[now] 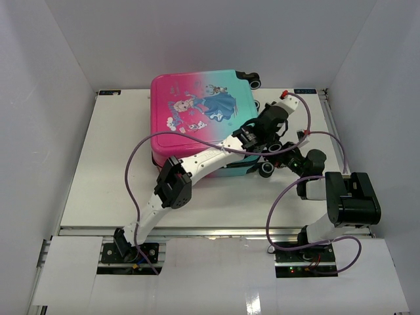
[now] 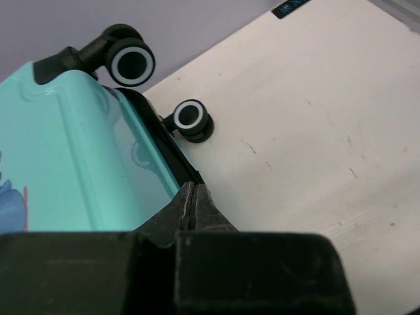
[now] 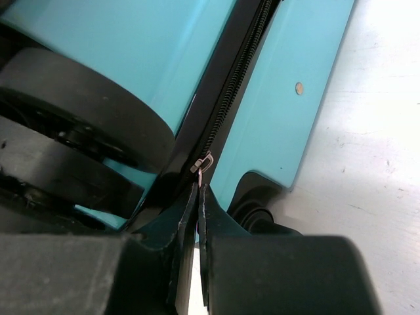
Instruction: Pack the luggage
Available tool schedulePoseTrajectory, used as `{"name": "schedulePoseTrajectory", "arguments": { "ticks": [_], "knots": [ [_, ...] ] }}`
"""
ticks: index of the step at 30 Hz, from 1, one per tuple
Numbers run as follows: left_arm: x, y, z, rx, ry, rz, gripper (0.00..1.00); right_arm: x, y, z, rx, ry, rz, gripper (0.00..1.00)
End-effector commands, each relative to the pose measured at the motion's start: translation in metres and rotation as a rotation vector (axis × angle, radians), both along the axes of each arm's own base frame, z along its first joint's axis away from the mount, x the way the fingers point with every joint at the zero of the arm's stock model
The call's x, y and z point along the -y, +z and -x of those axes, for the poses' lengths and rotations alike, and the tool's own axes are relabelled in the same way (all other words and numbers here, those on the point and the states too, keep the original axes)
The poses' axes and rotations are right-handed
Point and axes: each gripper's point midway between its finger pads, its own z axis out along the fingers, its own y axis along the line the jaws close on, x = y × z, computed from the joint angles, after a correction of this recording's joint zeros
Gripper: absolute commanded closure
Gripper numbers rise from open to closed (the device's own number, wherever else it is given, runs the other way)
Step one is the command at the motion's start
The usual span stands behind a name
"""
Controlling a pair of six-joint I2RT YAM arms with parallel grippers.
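Table (image 1: 98, 164) | left hand (image 2: 192, 191) closed at luggage (image 2: 65, 164) | right hand (image 3: 199, 191) pinching zipper pull (image 3: 204, 163)

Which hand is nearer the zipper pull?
Right. The right hand is right at the zipper pull; the left hand is farther along the luggage seam, toward the far wheels.
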Motion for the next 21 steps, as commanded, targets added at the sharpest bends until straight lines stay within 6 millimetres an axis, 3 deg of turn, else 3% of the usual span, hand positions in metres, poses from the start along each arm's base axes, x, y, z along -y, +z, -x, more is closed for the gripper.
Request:
{"name": "schedulePoseTrajectory", "arguments": {
  "ticks": [1,4,6,12,15,21],
  "knots": [
    [-0.028,-0.093,0.047,-0.409,-0.137,-0.151,0.99,-0.017,0.010,0.008,0.052,0.075,0.055,0.92],
    [-0.034,-0.120,0.083,-0.567,-0.258,-0.205,0.97,-0.016,0.004,0.008,0.043,0.049,0.115,0.92],
    [-0.044,-0.124,0.100,-0.619,-0.297,-0.229,0.97,-0.014,0.003,0.011,0.037,0.030,0.123,0.92],
    [-0.100,-0.156,0.148,-0.766,-0.289,-0.329,0.97,-0.016,0.001,0.020,0.035,0.035,0.114,0.92],
    [-0.136,-0.172,0.161,-0.789,-0.217,-0.386,0.99,-0.022,0.002,0.024,0.047,0.053,0.112,0.92],
    [-0.181,-0.159,0.176,-0.756,-0.127,-0.366,1.00,-0.046,0.000,0.036,0.076,0.090,0.161,0.92]
  ]
}}
